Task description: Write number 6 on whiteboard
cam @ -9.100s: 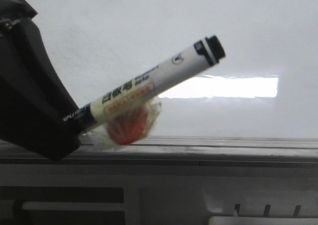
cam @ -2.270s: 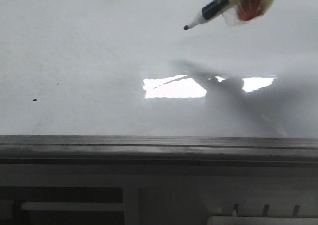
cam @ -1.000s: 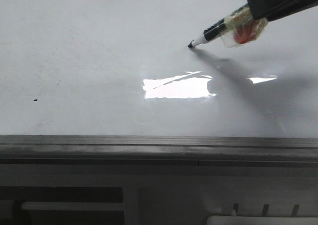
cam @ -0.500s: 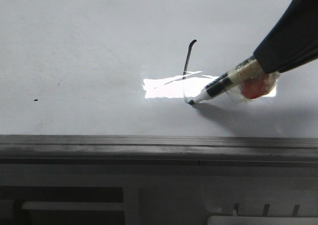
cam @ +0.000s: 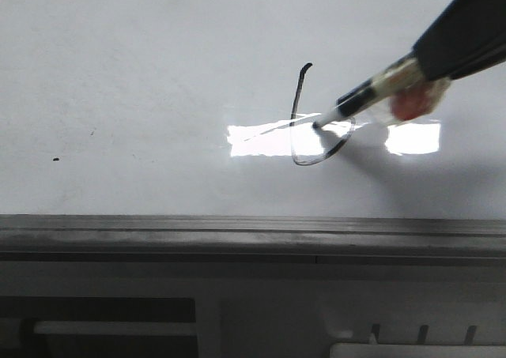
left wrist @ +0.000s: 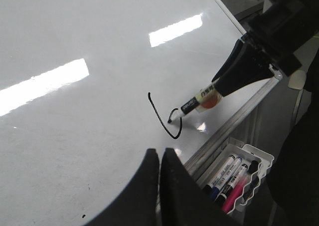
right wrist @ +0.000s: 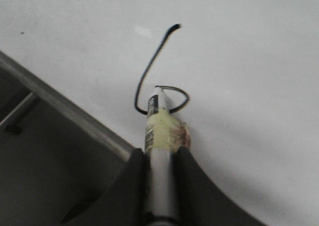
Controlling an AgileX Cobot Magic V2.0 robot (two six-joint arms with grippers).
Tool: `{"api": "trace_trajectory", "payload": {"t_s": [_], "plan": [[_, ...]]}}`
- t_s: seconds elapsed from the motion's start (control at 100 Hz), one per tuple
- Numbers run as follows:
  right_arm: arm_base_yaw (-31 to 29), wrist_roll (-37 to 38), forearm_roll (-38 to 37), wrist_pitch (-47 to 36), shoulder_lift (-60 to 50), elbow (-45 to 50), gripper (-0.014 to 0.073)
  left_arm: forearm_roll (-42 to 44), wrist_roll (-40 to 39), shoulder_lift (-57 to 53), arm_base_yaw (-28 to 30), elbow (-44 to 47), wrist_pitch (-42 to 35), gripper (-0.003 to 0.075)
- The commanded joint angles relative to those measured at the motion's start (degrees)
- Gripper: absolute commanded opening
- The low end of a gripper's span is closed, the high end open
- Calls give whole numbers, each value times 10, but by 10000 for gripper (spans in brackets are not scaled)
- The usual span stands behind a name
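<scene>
Loop closure in progress: thin black hand-drawn number 6 (cam: 304, 121) near mid-width of large glossy white whiteboard (cam: 142, 73), stem complete, loop still open toward stem. Black right gripper (right wrist: 160, 158) clamped on taped white marker pen (cam: 360, 101), tip touching board at open end of loop. Keep light, even tip pressure; steer stroke back to meet stem; lift straight off once joined. Left gripper (left wrist: 160, 158) fingers pressed together, holding nothing, hovering near grey metal rail (cam: 237, 227).

The right gripper (right wrist: 160, 158) clamps a marker (right wrist: 159, 136) low at centre, its tip touching the whiteboard (right wrist: 239, 61) on the loop of the unfinished number 6 (right wrist: 149, 69).
</scene>
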Motion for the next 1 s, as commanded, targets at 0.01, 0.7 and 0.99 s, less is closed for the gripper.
{"api": "trace_trajectory", "payload": {"t_s": [0.01,0.7,0.99], "plan": [[27,5,-13,-37,30,-12,-43,-17,-6,5,1,-15,-34,-19],[66,-69,-18,45,-86,-112,-43,-21,66,106,1,-52,56,446],[122,-210,-18,67,-44,-112,-44,-121,286,278,1,-152,180,452]]}}
